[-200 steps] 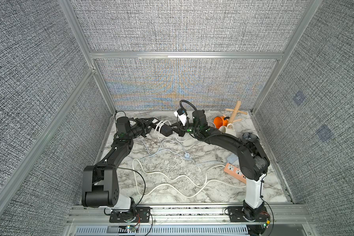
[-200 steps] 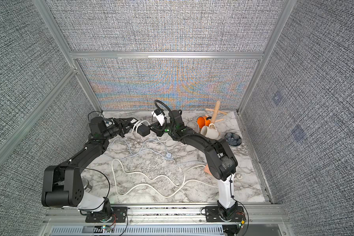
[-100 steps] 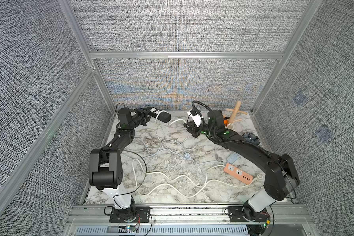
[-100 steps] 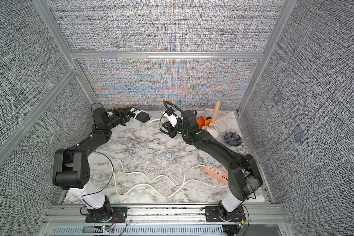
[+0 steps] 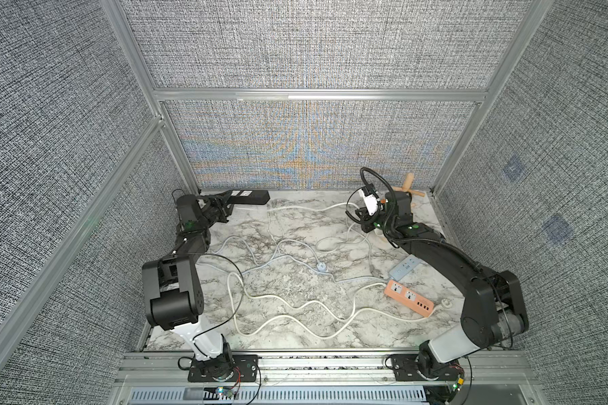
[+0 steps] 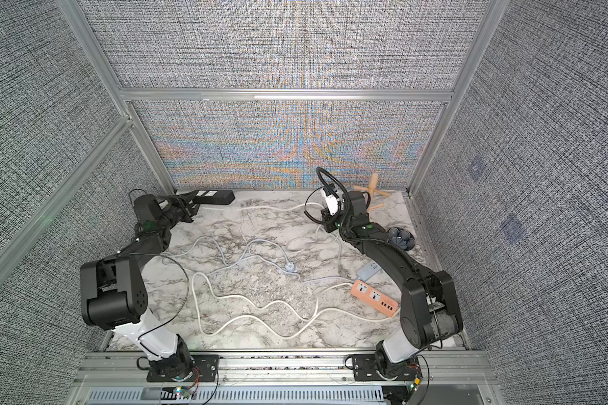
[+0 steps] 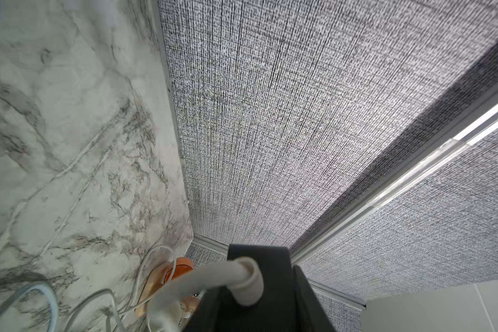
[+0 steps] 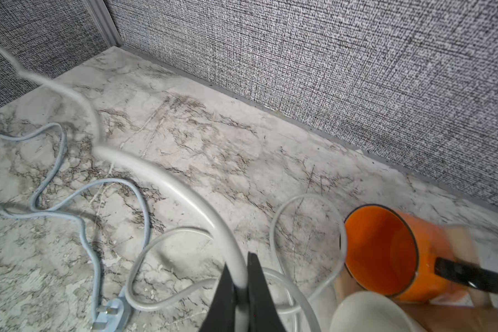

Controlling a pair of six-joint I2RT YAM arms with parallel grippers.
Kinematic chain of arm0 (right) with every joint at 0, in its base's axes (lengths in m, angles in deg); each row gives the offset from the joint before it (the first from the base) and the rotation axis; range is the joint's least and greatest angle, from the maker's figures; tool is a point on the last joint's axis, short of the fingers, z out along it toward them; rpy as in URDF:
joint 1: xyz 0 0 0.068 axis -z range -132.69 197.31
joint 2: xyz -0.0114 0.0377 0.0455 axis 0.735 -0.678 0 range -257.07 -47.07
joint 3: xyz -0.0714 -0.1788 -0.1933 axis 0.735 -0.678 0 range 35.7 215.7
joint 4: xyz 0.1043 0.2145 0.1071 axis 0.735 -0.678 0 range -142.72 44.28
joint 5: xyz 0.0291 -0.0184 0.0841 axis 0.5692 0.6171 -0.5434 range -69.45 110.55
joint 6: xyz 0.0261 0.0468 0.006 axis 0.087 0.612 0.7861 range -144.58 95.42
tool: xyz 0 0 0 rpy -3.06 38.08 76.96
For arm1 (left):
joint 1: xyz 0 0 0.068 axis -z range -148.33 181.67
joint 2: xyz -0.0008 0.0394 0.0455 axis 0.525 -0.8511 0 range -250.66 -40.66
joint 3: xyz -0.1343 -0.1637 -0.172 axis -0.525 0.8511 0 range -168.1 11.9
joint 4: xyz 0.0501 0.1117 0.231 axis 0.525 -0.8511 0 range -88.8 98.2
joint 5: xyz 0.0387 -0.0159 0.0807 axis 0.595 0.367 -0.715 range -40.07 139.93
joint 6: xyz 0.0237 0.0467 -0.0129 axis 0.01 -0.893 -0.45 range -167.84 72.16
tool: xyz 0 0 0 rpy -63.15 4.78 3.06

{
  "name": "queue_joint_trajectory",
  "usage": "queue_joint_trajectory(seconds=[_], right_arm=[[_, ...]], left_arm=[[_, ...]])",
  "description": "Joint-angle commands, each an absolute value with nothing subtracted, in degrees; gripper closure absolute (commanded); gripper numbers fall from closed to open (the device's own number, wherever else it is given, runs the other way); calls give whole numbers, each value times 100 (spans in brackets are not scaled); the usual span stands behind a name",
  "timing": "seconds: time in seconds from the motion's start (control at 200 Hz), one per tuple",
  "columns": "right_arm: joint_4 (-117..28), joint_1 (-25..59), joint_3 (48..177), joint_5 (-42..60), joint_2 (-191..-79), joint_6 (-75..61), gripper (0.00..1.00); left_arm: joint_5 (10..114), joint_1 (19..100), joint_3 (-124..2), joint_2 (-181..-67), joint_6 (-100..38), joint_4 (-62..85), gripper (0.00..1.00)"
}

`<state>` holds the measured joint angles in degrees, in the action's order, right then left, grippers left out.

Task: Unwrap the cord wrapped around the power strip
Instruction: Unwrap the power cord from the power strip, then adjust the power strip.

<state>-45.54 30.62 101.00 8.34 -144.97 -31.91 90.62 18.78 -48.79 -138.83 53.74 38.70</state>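
Cord (image 8: 184,193) is trailing off the power strip (image 5: 250,197), left gripper (image 5: 227,203) clamping that strip, right gripper (image 8: 239,273) pinching the line well away along the strip's length.

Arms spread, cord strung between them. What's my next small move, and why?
Likely open the right tool and drop the white cord: it runs free from the black power strip in the left tool to that pinch, with no turns visible around the strip.
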Motion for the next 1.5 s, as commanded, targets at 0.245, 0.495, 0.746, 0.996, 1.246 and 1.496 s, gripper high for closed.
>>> queue_joint_trajectory(seconds=[0.245,0.495,0.746,0.996,1.246,1.496], right_arm=[[-4540,3289,9903,1022,-14396,-3132,100],[-5009,2938,10117,294,-14606,-3214,95],[-5538,2728,10487,-399,-14568,-3304,43],[-6027,2406,11443,-723,-14562,-2770,23],[-6609,1990,12614,-703,-15307,-2178,20],[-6520,1906,12960,-959,-15887,-1395,18]], left_arm=[[8826,1646,-4932,-14402,5938,4681,100],[8803,2027,-5285,-14086,4937,3531,100],[8778,2717,-5613,-13965,4420,3006,100],[8663,3704,-6400,-14155,3199,1901,100],[8719,4423,-6952,-14403,2578,1429,100],[8623,4834,-7343,-14279,1919,899,100]])
